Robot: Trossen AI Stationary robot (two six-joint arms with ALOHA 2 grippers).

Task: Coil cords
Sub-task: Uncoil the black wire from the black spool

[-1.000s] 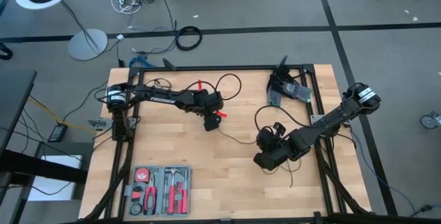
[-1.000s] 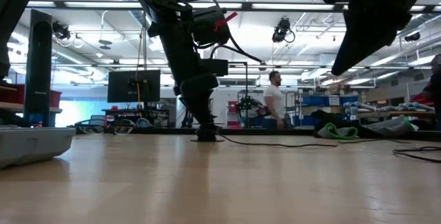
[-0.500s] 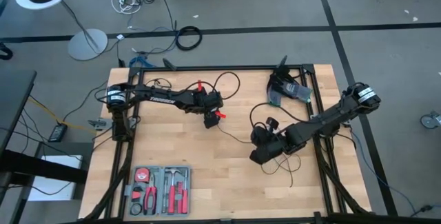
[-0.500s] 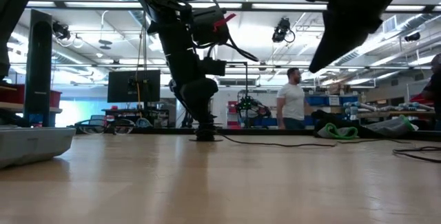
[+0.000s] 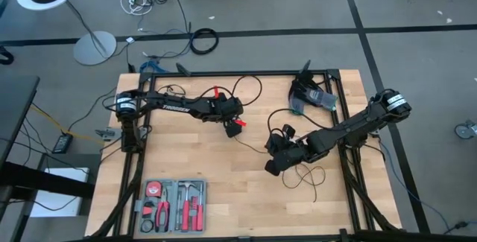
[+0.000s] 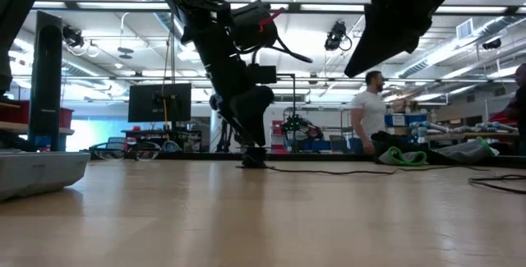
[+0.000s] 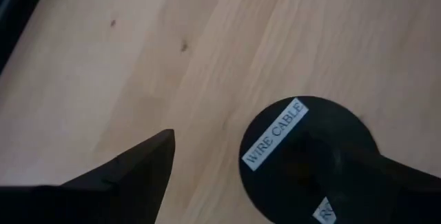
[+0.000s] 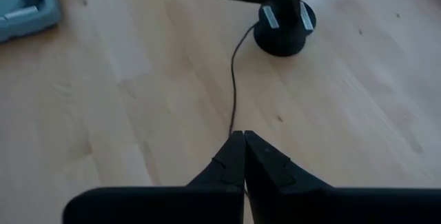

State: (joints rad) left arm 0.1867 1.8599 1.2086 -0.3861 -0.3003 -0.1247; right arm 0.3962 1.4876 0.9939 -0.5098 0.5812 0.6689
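L gripper released, fingers spread, directly over puck resting on table, approx. table centre. R gripper clenched on cord, at 4 o'clock from puck. Loose loops at R gripper's 5 o'clock.

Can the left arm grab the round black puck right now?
Probably yes. The left end effector sits open right over the puck on the bare table, one finger on one side, the other partly covering it. Nothing else blocks it.
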